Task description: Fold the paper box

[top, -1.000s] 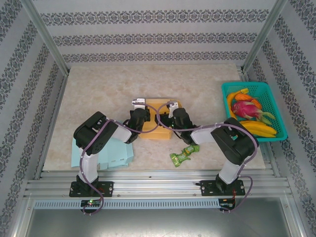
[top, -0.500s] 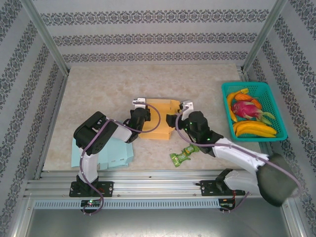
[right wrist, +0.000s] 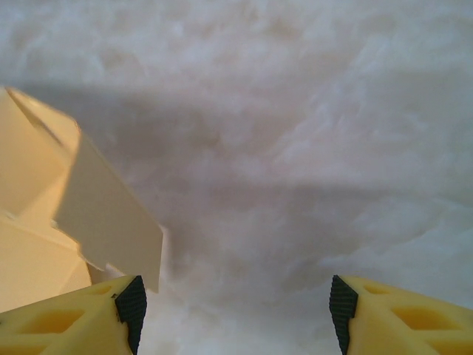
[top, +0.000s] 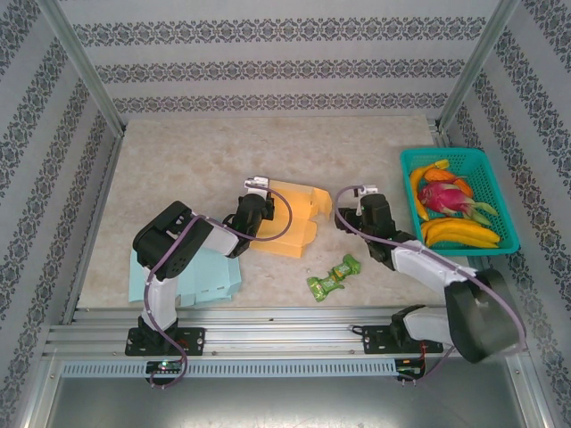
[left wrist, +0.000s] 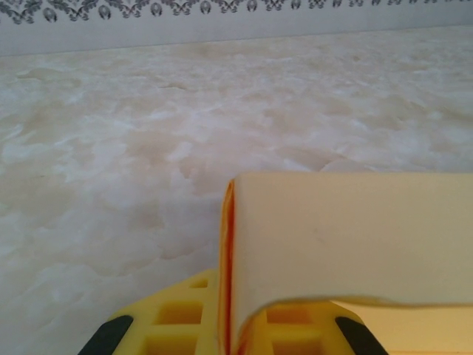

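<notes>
Shows from above a yellow box (top: 290, 223) near the middle of a pale marbled bench (top: 178, 160), half formed: base flat, side panels partly raised, loose flaps jutting to the right.

Shows the left pincer (top: 258, 190) clenched on the box's left edge. From the left wrist, looks along a doubled cream flap (left wrist: 347, 237) nipped between yellow fingers (left wrist: 177, 325), with bare bench beyond. Seems meant as an anchor: pinning that side to prevent sliding or springing open during work on the far side.

Shows the right pincer (top: 355, 197) just right of the box and apart from it, released and spread wide, grasping nothing. From the right wrist, looks between two yellow fingertips (right wrist: 74, 322) at bare bench, with a pale angled right flap (right wrist: 111, 214) at the left edge, just beside the fingertip on that side; cannot tell whether touching. Seems placed for a fresh approach to that loose flap, wide enough to straddle or push it.

Also on the bench: a green wrapper (top: 332, 277) just in front of the box, pale blue sheets (top: 210, 276) at the near left by the left arm's base, and a teal basket (top: 446, 153) of fruit at the far right, well apart. Seem unrelated to the folding.

Judges the folding under way, not finished: right-side flaps not yet tucked.
</notes>
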Robot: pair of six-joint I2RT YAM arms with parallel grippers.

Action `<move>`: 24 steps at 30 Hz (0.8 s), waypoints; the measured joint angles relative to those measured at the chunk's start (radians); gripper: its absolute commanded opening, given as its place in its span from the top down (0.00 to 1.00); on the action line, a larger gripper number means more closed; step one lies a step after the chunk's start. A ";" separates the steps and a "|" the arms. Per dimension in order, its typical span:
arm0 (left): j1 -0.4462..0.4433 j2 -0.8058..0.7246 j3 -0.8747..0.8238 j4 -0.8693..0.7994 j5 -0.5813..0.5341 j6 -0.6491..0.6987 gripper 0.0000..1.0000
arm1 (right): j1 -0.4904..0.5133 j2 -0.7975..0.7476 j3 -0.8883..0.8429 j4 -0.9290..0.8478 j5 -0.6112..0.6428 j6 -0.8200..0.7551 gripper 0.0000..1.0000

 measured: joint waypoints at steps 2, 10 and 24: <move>0.000 0.000 0.000 0.003 0.016 0.010 1.00 | 0.000 0.047 0.012 0.000 -0.034 -0.010 0.34; 0.000 0.000 -0.001 0.007 0.044 0.025 1.00 | 0.072 0.079 0.032 0.042 -0.091 -0.078 0.34; 0.000 0.000 -0.005 0.015 0.061 0.033 1.00 | 0.120 0.101 0.064 0.087 -0.093 -0.134 0.41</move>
